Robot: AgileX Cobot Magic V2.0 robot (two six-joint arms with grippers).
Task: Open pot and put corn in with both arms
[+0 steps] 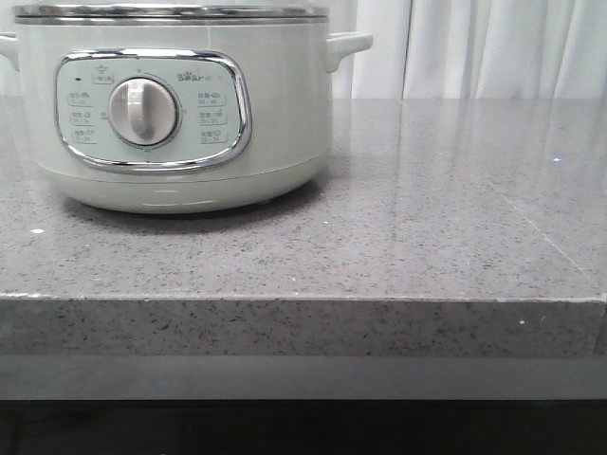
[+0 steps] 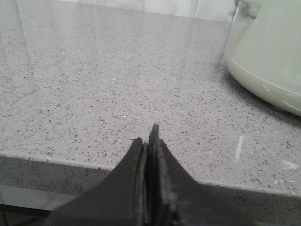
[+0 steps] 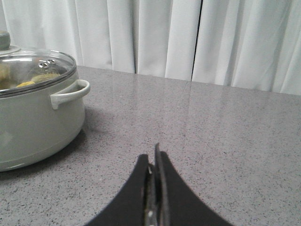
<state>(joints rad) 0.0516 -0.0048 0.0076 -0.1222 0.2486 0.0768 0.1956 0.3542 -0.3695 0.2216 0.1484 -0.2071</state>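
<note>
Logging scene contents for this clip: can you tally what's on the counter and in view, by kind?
Pots: 1, pale green
Glass lids: 1, on the pot
Yellow food pieces under the lid: at least 2 seen, likely the corn
Grippers: 2, left and right, both shut and empty
Total: at least 6

I get even, soft light; pale glare streaks the counter (image 1: 455,190), a faint shadow hugs the pot (image 1: 180,104), and wrist views look slightly soft.

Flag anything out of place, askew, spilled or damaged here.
Nothing spilled or damaged. One oddity: yellow pieces already show through the glass lid of the closed pot, while no corn lies on the counter. Both claws are shut and empty.
</note>
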